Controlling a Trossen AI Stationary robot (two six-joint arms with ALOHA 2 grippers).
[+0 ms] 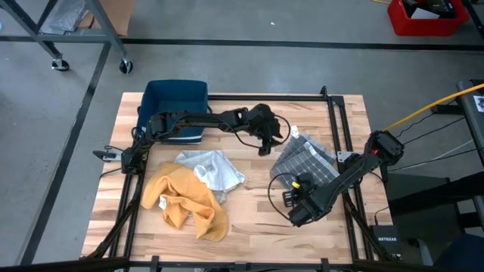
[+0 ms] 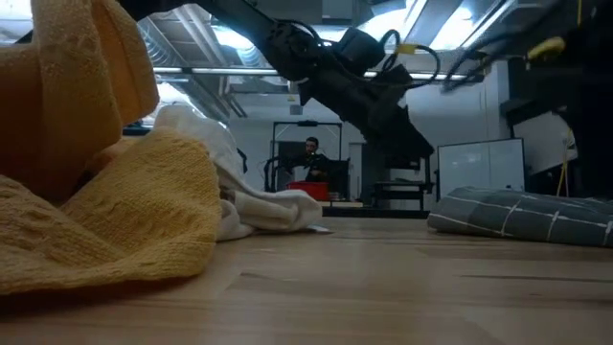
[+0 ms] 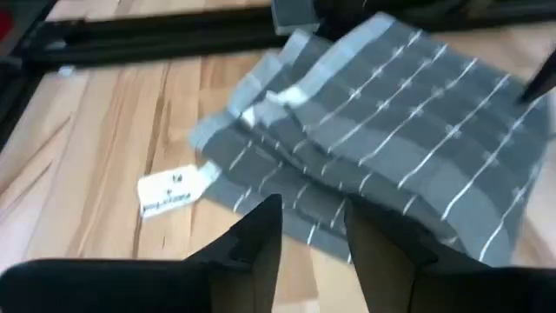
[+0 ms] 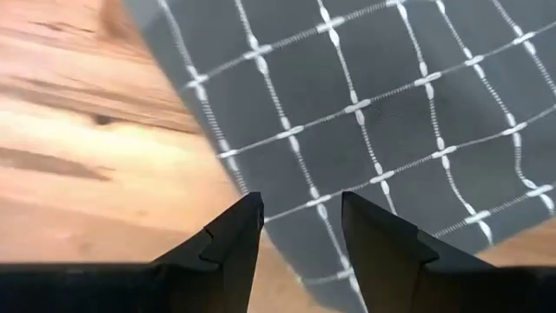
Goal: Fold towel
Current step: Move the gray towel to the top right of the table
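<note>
A grey towel with white checks (image 1: 306, 160) lies bunched in layers on the right half of the wooden table, its white label (image 3: 174, 191) flat on the wood. My left gripper (image 1: 266, 143) hovers open just beyond the towel's far left corner, its fingers (image 3: 261, 239) aimed slantwise down at the towel (image 3: 391, 130). My right gripper (image 1: 295, 211) hangs open near the towel's near edge, pointing steeply down, and that edge (image 4: 261, 200) shows between and beyond its fingers. Neither gripper has anything in it.
A crumpled yellow towel (image 1: 185, 202) and a white cloth (image 1: 214, 170) lie at the table's left centre. A blue bin (image 1: 175, 106) stands at the far left. Black frame rails (image 1: 336, 128) run along the table's edges. A person (image 2: 311, 153) shows far off in the room.
</note>
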